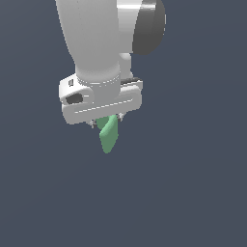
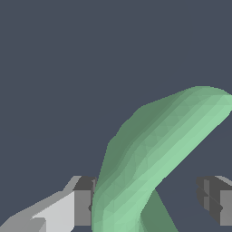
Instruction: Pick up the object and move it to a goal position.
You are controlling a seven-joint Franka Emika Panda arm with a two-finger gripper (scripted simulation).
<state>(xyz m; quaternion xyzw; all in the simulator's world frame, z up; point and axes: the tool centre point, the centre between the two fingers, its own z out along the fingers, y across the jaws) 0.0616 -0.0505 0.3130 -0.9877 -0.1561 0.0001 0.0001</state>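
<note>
The object [image 1: 108, 137] is a mint-green bent bar that sticks out from under my white gripper [image 1: 106, 121] in the exterior view, slanting down and slightly toward that view's left. In the wrist view the object [image 2: 163, 136] sits between the fingers of the gripper [image 2: 147, 199]. One finger [image 2: 84, 204] sits right against the bar's side. The other finger [image 2: 215, 199] stands apart from it, with a dark gap between them. The jaws are spread wide around the bar. Its near end is hidden under the hand in the exterior view.
The arm's large white link [image 1: 96, 38] rises above the hand. Around everything is a uniform dark blue-grey background with no other objects or edges in view.
</note>
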